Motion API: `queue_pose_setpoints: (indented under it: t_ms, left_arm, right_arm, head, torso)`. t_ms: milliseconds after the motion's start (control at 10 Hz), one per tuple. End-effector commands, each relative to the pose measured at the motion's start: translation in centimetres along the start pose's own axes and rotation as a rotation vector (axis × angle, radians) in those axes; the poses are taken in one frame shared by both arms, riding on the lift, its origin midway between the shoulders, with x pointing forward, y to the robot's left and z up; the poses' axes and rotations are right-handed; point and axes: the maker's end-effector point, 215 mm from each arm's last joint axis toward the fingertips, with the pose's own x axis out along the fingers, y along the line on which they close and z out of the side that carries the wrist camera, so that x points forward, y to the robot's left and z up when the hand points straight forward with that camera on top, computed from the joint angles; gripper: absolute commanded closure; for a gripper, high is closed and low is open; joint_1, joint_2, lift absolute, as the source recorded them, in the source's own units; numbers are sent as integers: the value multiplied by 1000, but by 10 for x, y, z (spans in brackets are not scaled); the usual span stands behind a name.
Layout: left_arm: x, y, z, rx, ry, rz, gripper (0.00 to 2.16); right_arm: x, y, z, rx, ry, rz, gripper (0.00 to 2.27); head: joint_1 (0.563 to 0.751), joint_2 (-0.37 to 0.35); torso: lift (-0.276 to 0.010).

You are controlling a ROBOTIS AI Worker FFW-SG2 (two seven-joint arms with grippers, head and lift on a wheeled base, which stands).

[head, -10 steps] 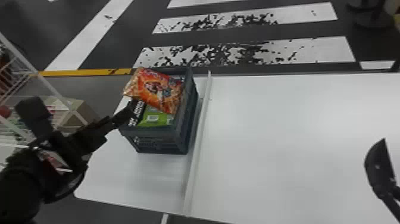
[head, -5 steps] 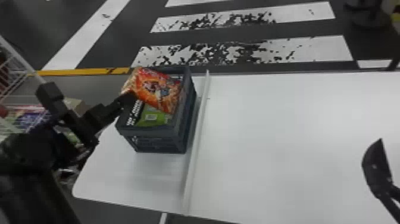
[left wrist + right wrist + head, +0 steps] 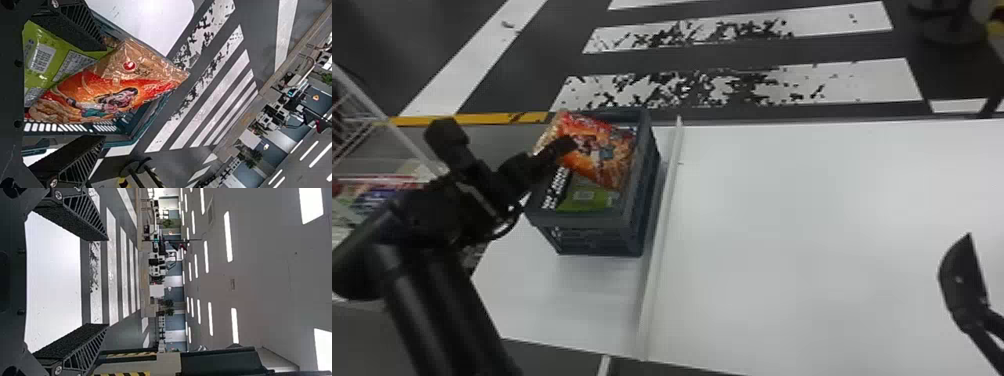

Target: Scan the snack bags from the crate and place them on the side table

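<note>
Snack bags (image 3: 602,145) are held in the crate (image 3: 597,242) at 9 o'clock in the head view. The left gripper (image 3: 506,141) is positioned toward the crate's 10 o'clock, fingers parted; the right gripper (image 3: 963,280), at 4 o'clock, is likewise released.

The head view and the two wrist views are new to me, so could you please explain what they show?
This is a two-armed robot. The head view looks forward and down from its head; each wrist view comes from a camera on that arm, turned on its side. A dark crate stands on a white surface, with an orange snack bag lying partly over a green one. The left tool is at the crate, its two fingers apart around part of the orange bag but not closed on it. The right tool is also open, and holds nothing.
</note>
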Motion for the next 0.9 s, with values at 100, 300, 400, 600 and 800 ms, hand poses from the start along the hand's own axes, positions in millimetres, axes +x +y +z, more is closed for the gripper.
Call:
queue_pose_setpoints:
  t_ms: [100, 300, 400, 600, 800]
  left_arm:
    - [16, -4, -4, 7, -2, 12, 80]
    - [18, 0, -7, 8, -1, 29, 80]
    - [17, 5, -9, 9, 1, 45, 80]
    - [21, 14, -18, 10, 15, 80, 80]
    - [35, 8, -8, 37, -20, 94, 83]
  right_arm:
    - [0, -3, -5, -5, 16, -3, 97]
    - [2, -4, -5, -7, 13, -3, 97]
    - [3, -4, -6, -6, 16, -2, 100]
    - [3, -4, -8, -7, 22, -1, 100]
    - [3, -4, -8, -8, 22, 0, 100]
  head:
    - [695, 220]
    - [695, 210]
    - [695, 209]
    - [695, 214]
    - [695, 218]
  torso:
    - [-94]
    - [-94]
    - [-94]
    - [-94]
    - [-94]
